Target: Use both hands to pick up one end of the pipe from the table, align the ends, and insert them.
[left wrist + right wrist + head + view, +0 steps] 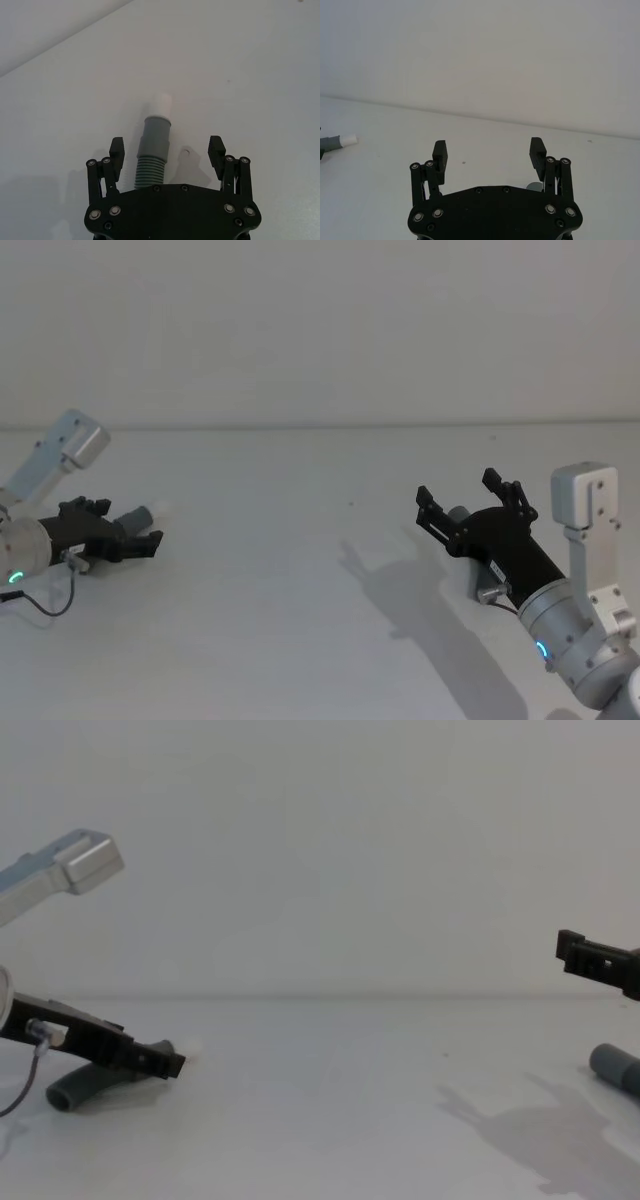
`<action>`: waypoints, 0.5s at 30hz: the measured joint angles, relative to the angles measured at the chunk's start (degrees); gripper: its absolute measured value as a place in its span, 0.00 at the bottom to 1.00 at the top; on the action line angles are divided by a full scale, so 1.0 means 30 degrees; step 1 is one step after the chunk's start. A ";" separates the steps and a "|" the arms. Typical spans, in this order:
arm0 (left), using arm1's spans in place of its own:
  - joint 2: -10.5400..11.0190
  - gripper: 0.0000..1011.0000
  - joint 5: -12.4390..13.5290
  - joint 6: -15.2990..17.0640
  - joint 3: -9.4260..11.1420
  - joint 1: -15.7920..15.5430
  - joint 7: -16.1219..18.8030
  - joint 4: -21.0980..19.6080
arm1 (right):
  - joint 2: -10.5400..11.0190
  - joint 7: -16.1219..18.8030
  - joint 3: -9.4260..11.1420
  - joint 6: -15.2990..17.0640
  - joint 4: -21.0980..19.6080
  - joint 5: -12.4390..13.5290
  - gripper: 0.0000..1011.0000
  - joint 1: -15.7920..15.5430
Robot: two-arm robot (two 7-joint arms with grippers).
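Your left hand (167, 147) is spread at the left, straddling the narrow cuff (155, 136) lying on the tabletop (300, 640). Your right hand (490, 150), likewise spread, hangs above the wider sleeve (612, 1065) at the right, apparently so both ends lift together.

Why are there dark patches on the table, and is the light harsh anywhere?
Head view: the right gripper throws a soft grey shadow onto the table. Chest view: that shadow lies low at the right. Left wrist view: the whitish tip nearly fades into the white table; no glare.
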 joint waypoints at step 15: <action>-0.0375 0.99 0.0124 -0.0109 0.0076 -0.0461 -0.0335 0.0856 | 0.0000 0.0000 0.0000 0.0000 0.0001 0.0001 0.99 0.0002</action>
